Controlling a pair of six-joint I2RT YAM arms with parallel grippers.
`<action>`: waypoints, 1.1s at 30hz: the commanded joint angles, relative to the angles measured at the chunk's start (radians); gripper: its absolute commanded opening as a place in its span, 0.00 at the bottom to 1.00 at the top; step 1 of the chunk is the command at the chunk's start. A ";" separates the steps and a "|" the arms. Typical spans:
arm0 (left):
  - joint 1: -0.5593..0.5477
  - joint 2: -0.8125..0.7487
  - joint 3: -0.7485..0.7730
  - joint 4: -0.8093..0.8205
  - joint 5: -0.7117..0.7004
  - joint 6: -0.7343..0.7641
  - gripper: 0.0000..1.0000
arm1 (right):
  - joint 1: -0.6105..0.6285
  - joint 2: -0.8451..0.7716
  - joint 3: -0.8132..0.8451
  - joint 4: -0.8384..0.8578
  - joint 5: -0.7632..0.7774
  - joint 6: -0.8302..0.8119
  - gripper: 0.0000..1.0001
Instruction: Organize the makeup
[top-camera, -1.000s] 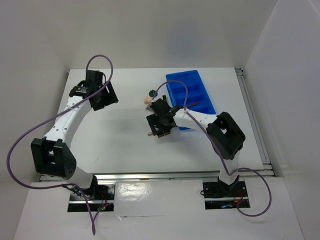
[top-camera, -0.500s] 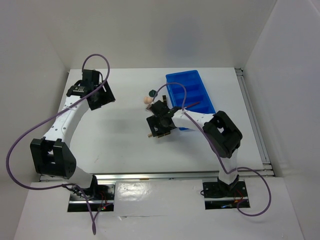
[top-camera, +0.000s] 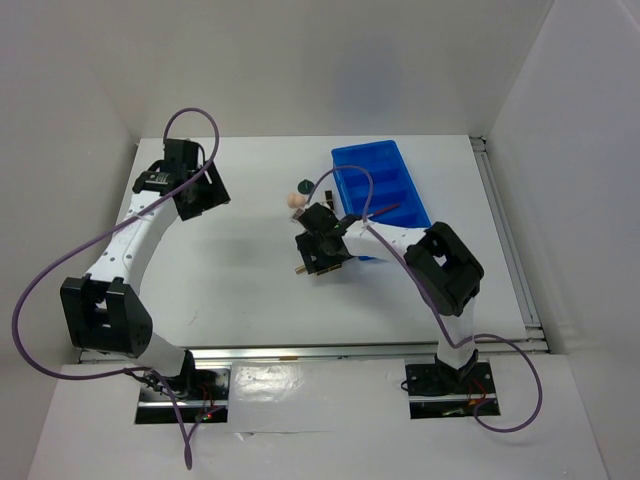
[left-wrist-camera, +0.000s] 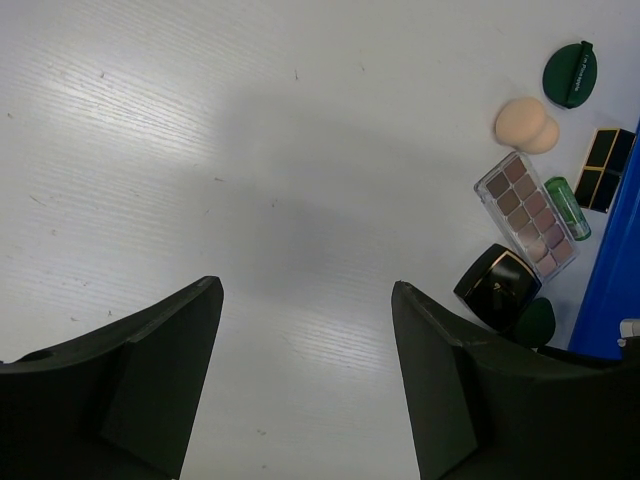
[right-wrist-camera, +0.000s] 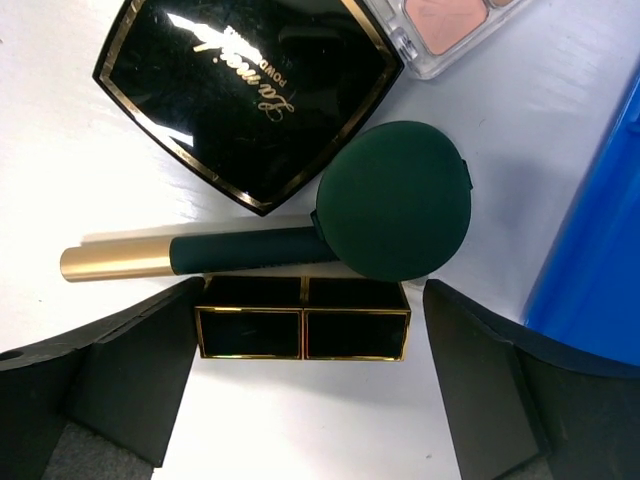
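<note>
1. Hovering near the far-left corner of the worktop (top-camera: 250, 270), the left gripper (left-wrist-camera: 305, 290) has its jaws spread wide, with nothing between them, just white surface below.
2. Over to the middle of the worktop now, and here's the makeup, bunched just left of the blue tray (top-camera: 385, 190). Furthest back sits a green round compact (left-wrist-camera: 570, 75), with the peach sponge (left-wrist-camera: 527, 125) just in front of it.
3. Next up, nearer the front edge, the brownish palette (left-wrist-camera: 528, 215) lies flat. A slim green tube (left-wrist-camera: 567, 207) is tucked along its right side, and a pair of black-and-gold lipstick tubes (left-wrist-camera: 603, 170) lies beside that, hard by the tray wall.
4. At the palette's near end is the dark square compact (right-wrist-camera: 245, 85). A second green compact (right-wrist-camera: 395, 200) touches its corner, and a gold-capped green stick (right-wrist-camera: 190, 255) lies alongside, its green end meeting that round compact.
5. And the right gripper (right-wrist-camera: 312, 300) is down low over this bunch, jaws apart and straddling a second black-and-gold set (right-wrist-camera: 303, 332) that lies flat on the worktop. Whether the fingers touch its ends, I cannot tell.
6. The tray itself lies right of centre, running back toward the far edge.
</note>
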 joint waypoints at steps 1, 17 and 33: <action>0.007 -0.008 0.022 0.003 0.003 0.023 0.82 | 0.017 -0.008 0.007 -0.025 0.037 0.022 0.94; 0.025 -0.018 0.013 0.003 0.003 0.032 0.82 | 0.048 -0.061 0.054 -0.060 0.069 0.022 0.78; 0.025 0.001 0.032 0.003 0.032 0.032 0.82 | -0.030 -0.241 0.215 -0.100 0.146 -0.052 0.74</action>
